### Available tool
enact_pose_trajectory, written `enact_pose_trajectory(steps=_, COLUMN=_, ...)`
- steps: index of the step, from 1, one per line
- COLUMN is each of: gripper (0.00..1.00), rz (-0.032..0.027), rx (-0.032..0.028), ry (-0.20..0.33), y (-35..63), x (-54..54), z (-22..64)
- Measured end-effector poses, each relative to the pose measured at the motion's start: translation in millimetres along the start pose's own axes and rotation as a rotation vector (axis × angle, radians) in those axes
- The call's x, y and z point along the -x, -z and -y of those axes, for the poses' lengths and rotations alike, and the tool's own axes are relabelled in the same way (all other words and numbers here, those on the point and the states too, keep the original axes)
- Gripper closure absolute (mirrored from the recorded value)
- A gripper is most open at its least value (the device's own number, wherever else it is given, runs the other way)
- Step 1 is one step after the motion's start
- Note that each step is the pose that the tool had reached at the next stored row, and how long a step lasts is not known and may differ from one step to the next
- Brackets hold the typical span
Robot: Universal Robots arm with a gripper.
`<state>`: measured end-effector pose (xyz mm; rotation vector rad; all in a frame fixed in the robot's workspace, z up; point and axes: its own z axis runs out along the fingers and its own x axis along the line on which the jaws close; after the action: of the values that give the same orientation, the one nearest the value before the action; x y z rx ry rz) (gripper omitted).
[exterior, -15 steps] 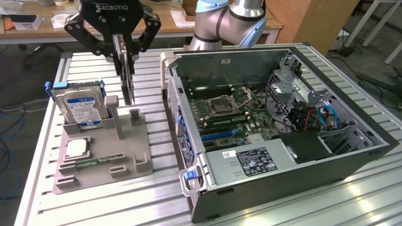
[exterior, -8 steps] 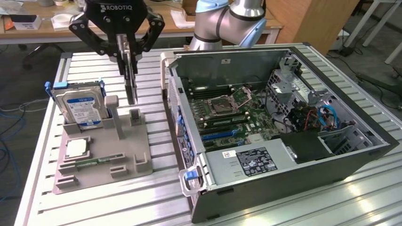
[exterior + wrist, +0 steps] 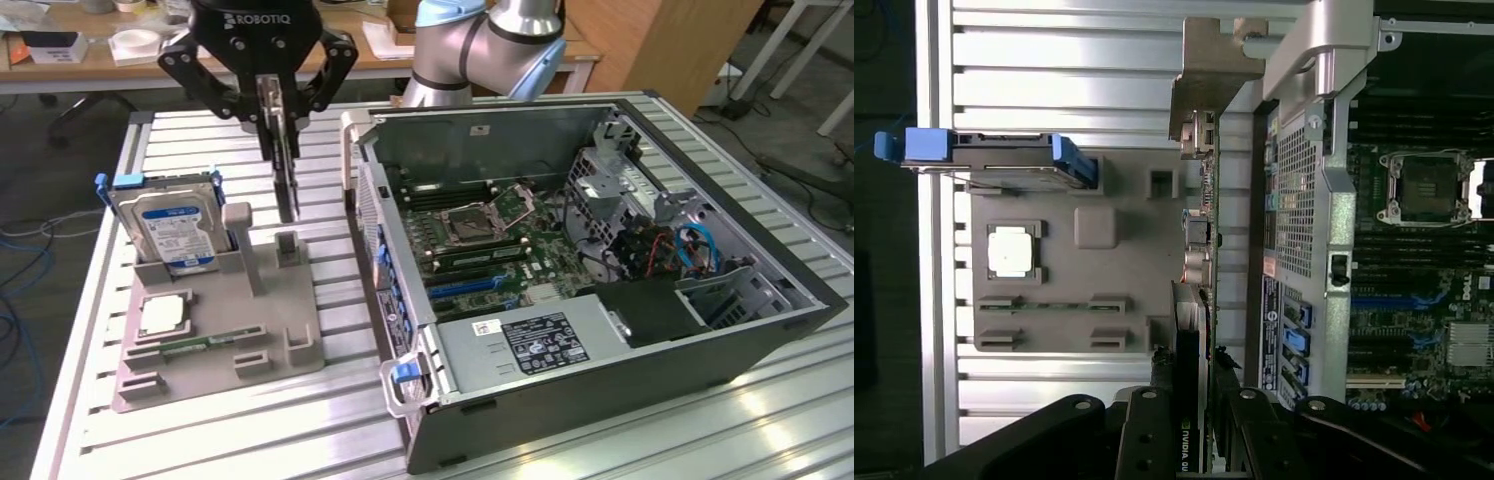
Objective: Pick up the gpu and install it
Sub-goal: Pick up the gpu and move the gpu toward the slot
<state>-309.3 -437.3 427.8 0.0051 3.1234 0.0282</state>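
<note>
In the exterior view the arm [image 3: 487, 45] comes in from 12 o'clock, its upper links cut off by the frame edge. The gripper [image 3: 276, 112] hangs at about 11 o'clock in the scene and points straight down. Its fingers [image 3: 304, 100] are clamped on the upper edge of the gpu [image 3: 286, 170].

The gpu hangs upright and edge-on, a thin dark blade. It is over the grey holder [image 3: 214, 345], which lies at 6 to 7 o'clock from the gripper. The card's lower tip is just above a small post of the holder and appears clear of it, though the gap is hard to judge. The case [image 3: 601, 400] lies open at 3 o'clock from the gripper with its board [image 3: 494, 240] exposed, and the gpu is outside it, near its rear wall.

The drive [image 3: 174, 230] stands upright in the holder at 8 o'clock from the gripper. A chip [image 3: 158, 315] lies flat and a memory stick [image 3: 200, 343] stands on its long edge further toward 7 o'clock. Everything rests on the slatted table [image 3: 267, 430].

In the wrist view the gripper [image 3: 1194, 440] is partly cut off by the frame, and dark fingers [image 3: 1144, 430] press either side of the gpu [image 3: 1192, 330]. The card's faces are hidden, showing just one edge, part of a white label and a metal bracket [image 3: 1209, 60] at the far end. The card's gripped edge is covered by the fingers.
</note>
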Motion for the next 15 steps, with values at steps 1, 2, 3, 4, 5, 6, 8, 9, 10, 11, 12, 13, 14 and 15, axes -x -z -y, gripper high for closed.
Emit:
enact_pose_trajectory(steps=1, gripper=0.74, rz=0.0001, rx=0.0001, ry=0.0, y=-0.1, x=0.5, z=0.0)
enact_pose_trajectory(steps=2, gripper=0.74, rz=0.0001, rx=0.0, ry=0.0, y=-0.1, x=1.1, z=0.0)
enact_pose_trajectory(steps=3, gripper=0.74, rz=0.0, rx=0.0, ry=0.0, y=-0.1, x=1.6, z=0.0)
enact_pose_trajectory(steps=4, gripper=0.74, rz=0.0, rx=0.0, ry=0.0, y=-0.1, x=2.1, z=0.0)
enact_pose_trajectory(steps=5, gripper=0.74, rz=0.0, rx=0.0, ry=0.0, y=-0.2, x=2.6, z=0.0)
enact_pose_trajectory(steps=6, gripper=0.74, rz=0.0, rx=0.0, ry=0.0, y=-0.2, x=3.1, z=0.0)
enact_pose_trajectory(steps=8, gripper=0.74, rz=0.0001, rx=0.0, ry=0.0, y=-0.3, x=4.1, z=0.0)
enact_pose_trajectory(steps=9, gripper=0.74, rz=0.0001, rx=0.0, ry=0.0, y=-0.3, x=4.6, z=0.0)
enact_pose_trajectory(steps=10, gripper=0.74, rz=0.0001, rx=0.0, ry=0.0, y=-0.3, x=5.0, z=0.0)
enact_pose_trajectory(steps=11, gripper=0.74, rz=0.0, rx=0.0, ry=0.0, y=-0.3, x=5.5, z=0.0)
enact_pose_trajectory(steps=12, gripper=0.74, rz=0.0001, rx=0.0, ry=0.0, y=-0.3, x=5.9, z=0.0)
enact_pose_trajectory(steps=13, gripper=0.74, rz=0.0001, rx=0.0, ry=0.0, y=-0.3, x=6.4, z=0.0)
enact_pose_trajectory(steps=14, gripper=0.74, rz=0.0, rx=0.0, ry=0.0, y=-0.3, x=6.9, z=0.0)
enact_pose_trajectory(steps=15, gripper=0.74, rz=0.0001, rx=0.0, ry=0.0, y=-0.3, x=7.4, z=0.0)
